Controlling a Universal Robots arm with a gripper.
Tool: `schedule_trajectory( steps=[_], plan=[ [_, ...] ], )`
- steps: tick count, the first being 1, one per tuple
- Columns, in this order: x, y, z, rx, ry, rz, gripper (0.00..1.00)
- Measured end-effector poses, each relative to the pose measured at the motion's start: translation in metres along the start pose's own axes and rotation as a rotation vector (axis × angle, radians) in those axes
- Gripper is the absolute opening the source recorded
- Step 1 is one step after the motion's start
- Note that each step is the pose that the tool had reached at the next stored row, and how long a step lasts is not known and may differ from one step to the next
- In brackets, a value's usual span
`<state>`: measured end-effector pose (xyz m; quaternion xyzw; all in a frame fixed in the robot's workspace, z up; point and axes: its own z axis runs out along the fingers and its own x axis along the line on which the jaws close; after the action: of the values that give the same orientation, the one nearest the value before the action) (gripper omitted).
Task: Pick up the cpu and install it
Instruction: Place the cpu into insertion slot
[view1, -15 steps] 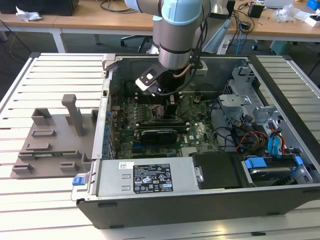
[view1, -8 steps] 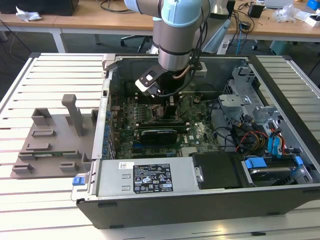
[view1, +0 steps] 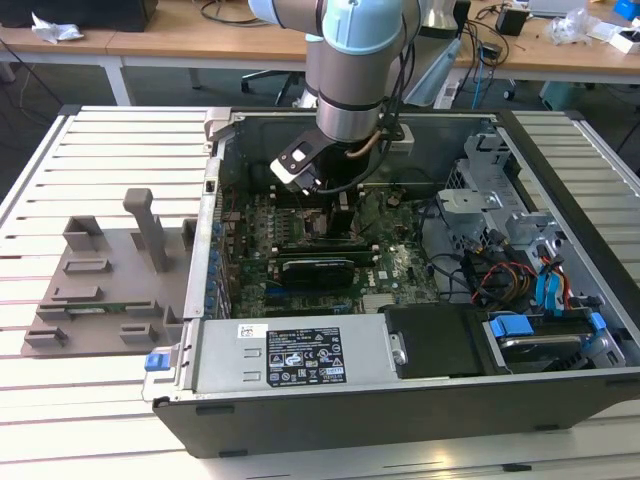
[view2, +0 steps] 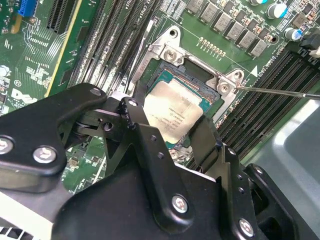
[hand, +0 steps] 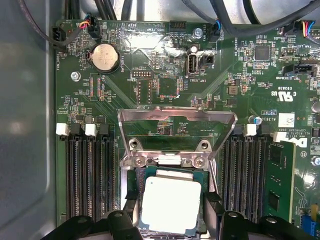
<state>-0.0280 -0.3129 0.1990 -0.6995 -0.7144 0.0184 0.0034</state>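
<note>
The cpu (hand: 170, 204), a small square chip with a silvery top plate and a thin pale rim, lay directly over the dark square socket (view2: 200, 75) on the green motherboard (hand: 150, 90). I could not tell whether it was fully seated. My claw (hand: 170, 209) was narrowed around it, with my black fingers (hand: 212, 210) against two opposite edges of the chip in both wrist views. The socket's metal bracket (hand: 177, 132) stood flipped open just beyond the chip, and its thin lever (view2: 280, 91) was swung out to one side. Rows of black memory slots (hand: 90, 170) flanked the socket, and a round coin battery (hand: 105, 56) sat farther off on the board.

In the exterior view, my arm (view1: 355, 70) reached down from the top centre of the frame into the open computer case (view1: 400, 400). The case filled the middle and right of the frame. A grey fixture plate (view1: 100, 290) lay on the white slatted table (view1: 80, 150) at the left.
</note>
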Motion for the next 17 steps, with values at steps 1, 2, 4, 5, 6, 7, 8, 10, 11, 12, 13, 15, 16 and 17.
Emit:
schedule_trajectory(
  steps=[1, 2, 4, 5, 6, 7, 8, 10, 11, 12, 13, 15, 16, 17],
  plan=[
    [0.0, 0.0, 0.0, 0.0, 0.0, 0.0, 0.62],
    [0.0, 0.0, 0.0, 0.0, 0.0, 0.0, 0.62],
    [0.0, 0.0, -0.0001, 0.0002, -0.0003, 0.0, 0.55],
    [0.0, 0.0, -0.0001, 0.0001, -0.0002, 0.0, 0.55],
    [0.0, 0.0, 0.0, 0.0001, -0.0001, 0.0, 0.54],
    [0.0, 0.0, 0.0, 0.0, -0.0001, 0.0, 0.54],
    [0.0, 0.0, 0.0, 0.0, 0.0, 0.0, 0.54],
    [0.0001, 0.0, -0.0002, -0.0001, -0.0013, 0.0, 0.54],
    [0.0001, -0.0004, -0.0019, -0.0007, -0.0027, 0.0, 0.54],
    [0.0, -0.0006, -0.0031, -0.0005, -0.0045, 0.0, 0.54],
    [0.0, -0.0009, -0.0034, -0.0006, -0.005, 0.0, 0.54],
    [0.0, -0.0014, -0.0033, -0.0008, -0.0056, -0.007, 0.54],
    [0.0, -0.0016, -0.003, -0.001, -0.0058, -0.018, 0.54],
    [0.0001, -0.0016, -0.0028, -0.0011, -0.0056, -0.022, 0.54]
  ],
)
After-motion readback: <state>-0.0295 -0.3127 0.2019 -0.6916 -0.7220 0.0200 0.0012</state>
